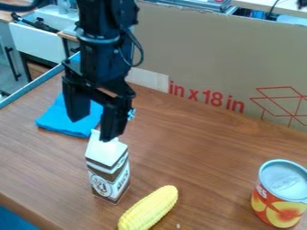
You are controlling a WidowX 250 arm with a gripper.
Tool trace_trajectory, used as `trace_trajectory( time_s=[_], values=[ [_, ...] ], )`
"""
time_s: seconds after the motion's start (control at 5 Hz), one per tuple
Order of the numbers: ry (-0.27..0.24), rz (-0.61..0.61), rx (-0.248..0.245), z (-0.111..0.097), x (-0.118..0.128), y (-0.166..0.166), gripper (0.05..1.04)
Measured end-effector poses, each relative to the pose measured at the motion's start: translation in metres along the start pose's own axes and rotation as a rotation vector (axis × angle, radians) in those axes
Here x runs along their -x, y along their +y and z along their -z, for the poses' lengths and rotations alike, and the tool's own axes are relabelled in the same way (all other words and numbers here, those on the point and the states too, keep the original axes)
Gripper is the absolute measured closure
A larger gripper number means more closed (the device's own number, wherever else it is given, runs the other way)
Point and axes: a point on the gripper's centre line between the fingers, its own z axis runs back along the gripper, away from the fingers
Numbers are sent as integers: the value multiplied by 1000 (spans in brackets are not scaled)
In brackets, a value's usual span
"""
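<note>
So we had a little milk carton [108, 173] standing upright on the wood-look table [201, 155], left of centre in the camera view, brown and white with a pale top. Our gripper [94, 128] hung right by that top, pointing down, jaws pretty wide apart with nothing between them. One fingertip overlapped the carton's top from our angle, so we honestly couldn't tell if they touched. A yellow corn cob [150, 209] lay at a slant near the carton's base, toward the bottom of the view. Behind the carton and gripper we had a folded blue cloth [63, 121] lying flat. Well off to the right stood a tin can [278, 193] with an orange-red fruit label. Cardboard [210, 51] with red markings ran along the back.
</note>
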Motion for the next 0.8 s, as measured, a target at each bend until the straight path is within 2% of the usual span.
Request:
trace_trajectory(
  time_s=[0.2,0.4,0.6,0.8],
  values=[
    [-47,-46,12,12,-5,-3,85],
    [-64,-68,23,18,-8,-5,85],
    [-67,-74,42,23,-9,-8,85],
    [-41,-106,70,38,-10,-2,85]
  ],
)
